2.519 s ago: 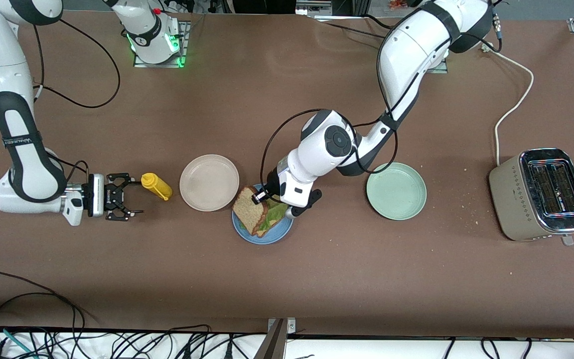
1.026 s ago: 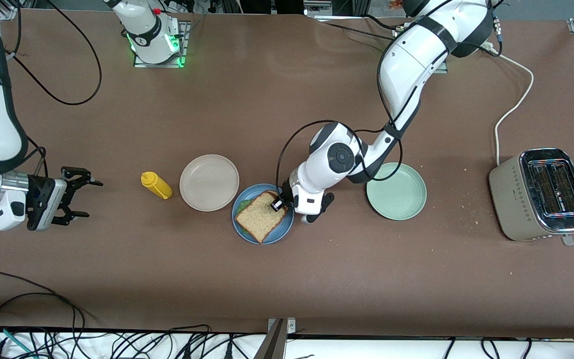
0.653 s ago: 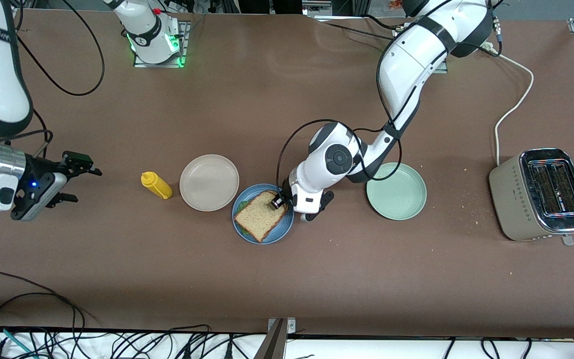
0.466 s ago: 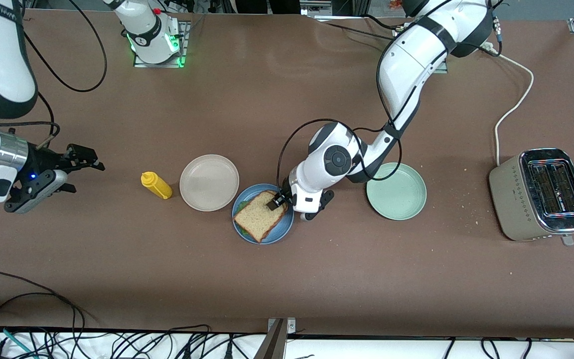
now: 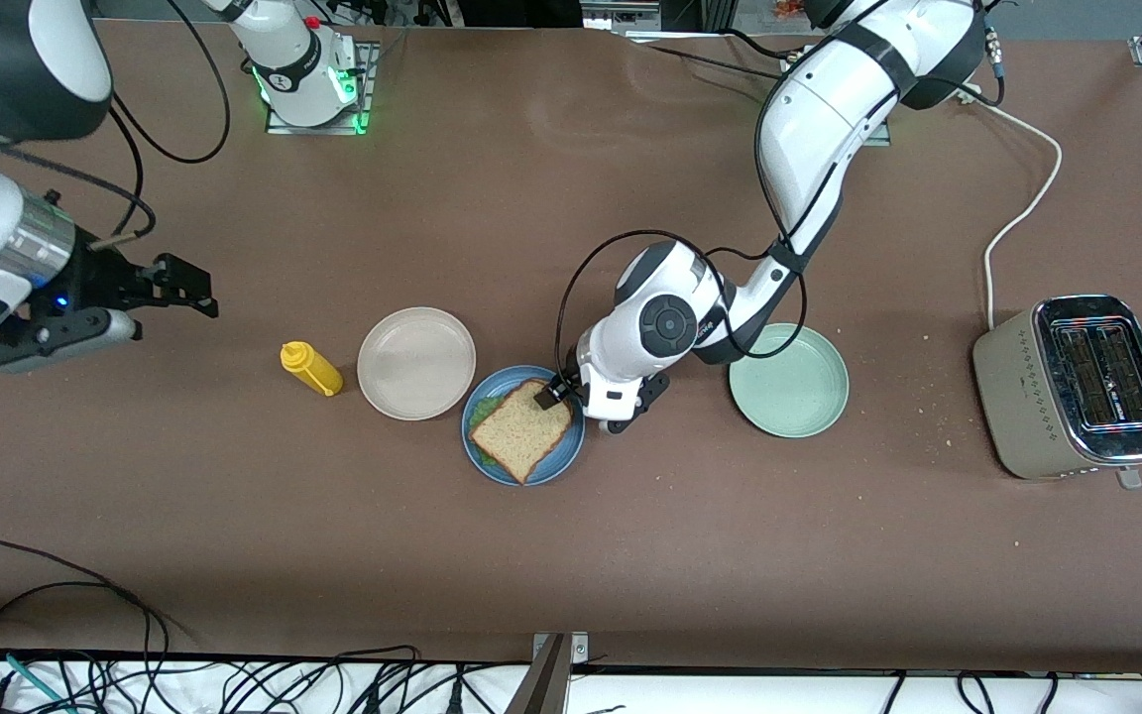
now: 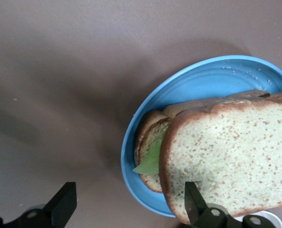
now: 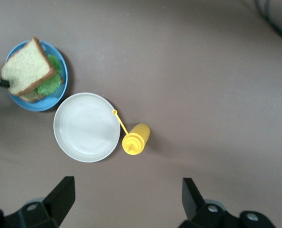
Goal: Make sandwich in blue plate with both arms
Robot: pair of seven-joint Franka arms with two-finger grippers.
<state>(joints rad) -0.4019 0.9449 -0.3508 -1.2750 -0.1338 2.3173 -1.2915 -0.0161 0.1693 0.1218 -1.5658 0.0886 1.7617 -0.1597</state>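
We see the top bread slice now lying flat on the sandwich (image 5: 521, 430) in the blue plate (image 5: 568, 452), where a moment ago the left gripper (image 5: 586, 405) still pinched its corner. That gripper's jaws now stand wide apart and empty over the plate's 2 o'clock edge, so we judge the sandwich assembled. The right gripper (image 5: 150, 297), spread open and holding nothing, has drawn up and away over the table at the mustard bottle's (image 5: 311, 369) 10 o'clock. We can read no writing anywhere.
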